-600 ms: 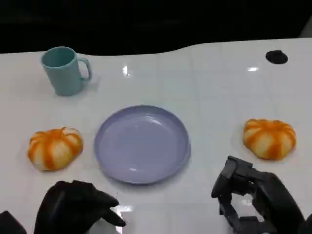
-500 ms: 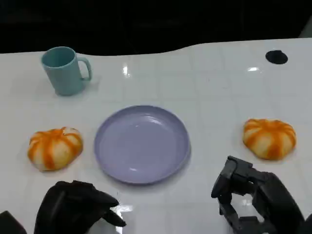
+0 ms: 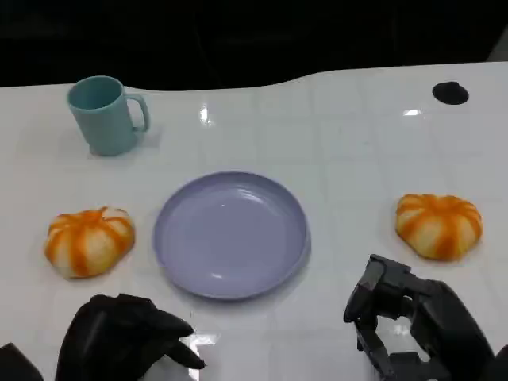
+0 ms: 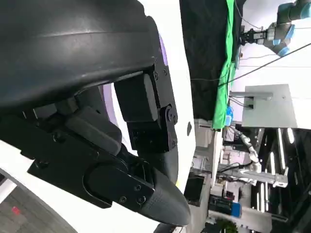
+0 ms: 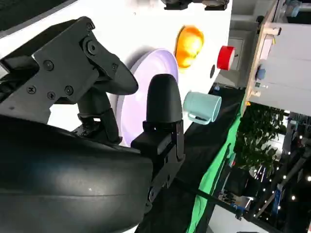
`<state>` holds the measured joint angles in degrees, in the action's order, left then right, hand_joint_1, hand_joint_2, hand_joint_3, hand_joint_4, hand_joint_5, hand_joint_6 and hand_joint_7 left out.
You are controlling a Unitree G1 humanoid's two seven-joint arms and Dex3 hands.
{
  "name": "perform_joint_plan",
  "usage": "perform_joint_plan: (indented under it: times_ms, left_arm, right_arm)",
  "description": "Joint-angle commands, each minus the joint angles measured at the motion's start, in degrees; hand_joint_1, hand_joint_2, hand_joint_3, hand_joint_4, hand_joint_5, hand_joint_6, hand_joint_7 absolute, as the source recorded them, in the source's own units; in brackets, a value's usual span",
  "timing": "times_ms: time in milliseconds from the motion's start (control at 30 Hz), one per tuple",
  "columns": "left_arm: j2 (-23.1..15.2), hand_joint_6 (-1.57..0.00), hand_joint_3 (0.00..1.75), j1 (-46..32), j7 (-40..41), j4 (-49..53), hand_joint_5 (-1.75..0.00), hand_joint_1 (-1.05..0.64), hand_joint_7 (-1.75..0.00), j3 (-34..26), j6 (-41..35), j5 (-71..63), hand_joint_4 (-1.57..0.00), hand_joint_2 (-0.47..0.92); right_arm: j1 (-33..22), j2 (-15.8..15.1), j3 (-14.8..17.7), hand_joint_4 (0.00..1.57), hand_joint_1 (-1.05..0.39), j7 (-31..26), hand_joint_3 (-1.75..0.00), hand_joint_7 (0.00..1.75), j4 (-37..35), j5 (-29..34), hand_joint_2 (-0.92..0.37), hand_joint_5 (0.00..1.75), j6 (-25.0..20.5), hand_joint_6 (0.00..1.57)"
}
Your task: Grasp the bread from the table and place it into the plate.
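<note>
Two orange-striped round breads lie on the white table: one (image 3: 89, 240) left of the lilac plate (image 3: 230, 234), the other (image 3: 439, 225) to its right. The plate has nothing in it. My left hand (image 3: 123, 337) sits low at the front left, below the left bread and apart from it, holding nothing. At the front right my right hand (image 3: 413, 325) holds nothing, its fingers nearly closed, a short way in front of the right bread. The right wrist view looks past that hand's fingers (image 5: 163, 104) to the plate (image 5: 141, 92) and the far bread (image 5: 188, 44).
A teal mug (image 3: 107, 115) stands at the back left, behind the left bread. A small black round spot (image 3: 450, 92) lies at the back right near the table's curved far edge. The right wrist view also shows the mug (image 5: 201, 108) and a red knob (image 5: 225, 57).
</note>
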<state>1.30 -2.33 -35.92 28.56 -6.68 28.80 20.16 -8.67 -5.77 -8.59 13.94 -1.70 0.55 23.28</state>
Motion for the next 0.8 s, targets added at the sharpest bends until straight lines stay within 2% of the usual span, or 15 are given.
perform_joint_plan:
  times_ms: [33, 300, 500, 600, 800]
  left_arm:
    - [-0.73, -1.57, 0.00, -0.54, 0.40, -0.87, -0.36, -1.05, -0.12, -0.04, -0.27, -0.32, -1.57, 0.78]
    - [-0.74, -1.57, 0.00, -0.51, 0.66, -1.15, -0.36, -1.05, -0.12, 0.05, -0.66, -0.35, -1.57, 0.79]
    - [-0.47, -1.57, 0.00, 0.11, 0.75, -0.49, -0.37, -1.05, -0.13, 0.05, -0.69, -0.39, -1.57, 0.79]
    - [-0.43, -1.57, 0.00, 0.46, 0.69, -0.04, -0.36, -1.05, -0.12, 0.08, -0.40, -0.50, -1.57, 0.78]
    - [-0.35, -1.57, 0.00, 0.72, 0.68, 0.54, -0.36, -1.05, -0.11, 0.00, 0.14, -0.67, -1.57, 0.79]
  right_arm:
    - [-0.04, -0.72, 0.40, 0.70, -0.09, 0.02, -1.33, 1.60, 0.79, 0.18, -0.42, 1.75, -0.02, 0.55]
    - [0.01, -0.74, 0.58, 0.69, -0.08, 0.42, -1.31, 1.57, 1.50, -0.72, -0.42, 1.75, -1.27, 0.55]
    - [1.53, -0.76, 1.95, 0.63, -0.06, 1.38, -1.05, 1.31, 0.47, -3.03, -0.55, 1.61, -0.98, 0.61]
    - [2.76, -1.13, 2.94, 0.60, -0.09, 2.02, -0.83, 1.22, 0.13, -3.67, -0.62, 1.51, -0.38, 0.59]
    - [5.42, -3.20, 4.78, 0.53, -0.13, -0.35, -0.58, 1.12, -0.29, 1.45, -0.69, 1.38, 1.53, 0.50]
